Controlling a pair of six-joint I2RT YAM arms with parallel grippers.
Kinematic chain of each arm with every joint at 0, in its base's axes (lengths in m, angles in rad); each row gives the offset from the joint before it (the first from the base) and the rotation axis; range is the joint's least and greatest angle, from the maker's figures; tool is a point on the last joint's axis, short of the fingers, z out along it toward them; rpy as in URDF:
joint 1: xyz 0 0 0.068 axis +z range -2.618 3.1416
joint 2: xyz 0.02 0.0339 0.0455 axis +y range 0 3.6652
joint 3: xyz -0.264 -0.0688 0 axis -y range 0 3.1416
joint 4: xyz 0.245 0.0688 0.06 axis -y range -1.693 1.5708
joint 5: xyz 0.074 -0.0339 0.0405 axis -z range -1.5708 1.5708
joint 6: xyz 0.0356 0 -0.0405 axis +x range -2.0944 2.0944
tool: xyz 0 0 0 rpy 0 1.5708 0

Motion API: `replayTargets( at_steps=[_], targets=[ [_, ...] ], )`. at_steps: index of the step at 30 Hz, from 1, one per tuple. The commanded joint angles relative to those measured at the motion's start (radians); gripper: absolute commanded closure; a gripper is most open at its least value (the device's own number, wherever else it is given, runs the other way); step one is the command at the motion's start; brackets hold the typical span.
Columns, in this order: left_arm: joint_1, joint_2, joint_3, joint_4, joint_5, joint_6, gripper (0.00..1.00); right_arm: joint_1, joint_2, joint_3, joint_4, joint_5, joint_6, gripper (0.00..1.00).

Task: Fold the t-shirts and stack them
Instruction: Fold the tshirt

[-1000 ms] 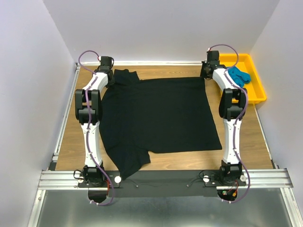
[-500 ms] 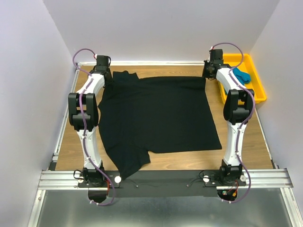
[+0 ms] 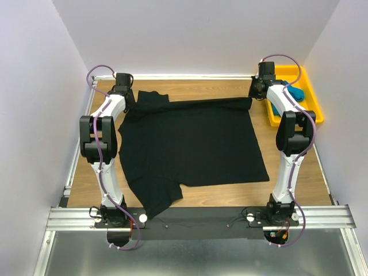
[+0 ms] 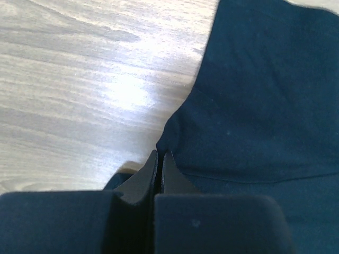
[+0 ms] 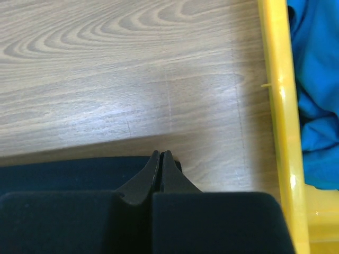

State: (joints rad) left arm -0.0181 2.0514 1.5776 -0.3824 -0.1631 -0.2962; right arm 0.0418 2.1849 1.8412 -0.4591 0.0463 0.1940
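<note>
Top external: black t-shirt (image 3: 192, 141) spread wide, far corners pinched in both tight-closed jaws

1. You have the black t-shirt (image 3: 192, 141) spread nearly flat over the middle of the wooden table (image 3: 253, 179). It is plain, dark and much the larger of the two.
2. Its sleeves point left, one at the far-left corner and one trailing toward the near edge. The straight hem runs down the right side.
3. Its far edge is drawn into a line. The left gripper (image 4: 160, 153) pinches the far-left part and the right gripper (image 5: 160, 153) pinches the far-right corner.
4. Your teal-blue t-shirt (image 5: 318, 79) lies crumpled inside the yellow tray (image 5: 275, 106) at the far right. It sits just beyond the black shirt's corner, with the tray wall between them.
</note>
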Motion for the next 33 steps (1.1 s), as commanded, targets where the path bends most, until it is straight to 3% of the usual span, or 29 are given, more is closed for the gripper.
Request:
replayTargets(
  at_steps=[1,33],
  targets=[
    [0.033,-0.071,-0.021,0.022,-0.018,0.011,1.00,-0.026,-0.063,-0.026,-0.006,0.013,0.012,1.00],
    [0.041,-0.184,-0.214,0.027,-0.090,0.029,1.00,-0.036,-0.217,-0.270,-0.004,-0.071,0.076,1.00]
  ],
)
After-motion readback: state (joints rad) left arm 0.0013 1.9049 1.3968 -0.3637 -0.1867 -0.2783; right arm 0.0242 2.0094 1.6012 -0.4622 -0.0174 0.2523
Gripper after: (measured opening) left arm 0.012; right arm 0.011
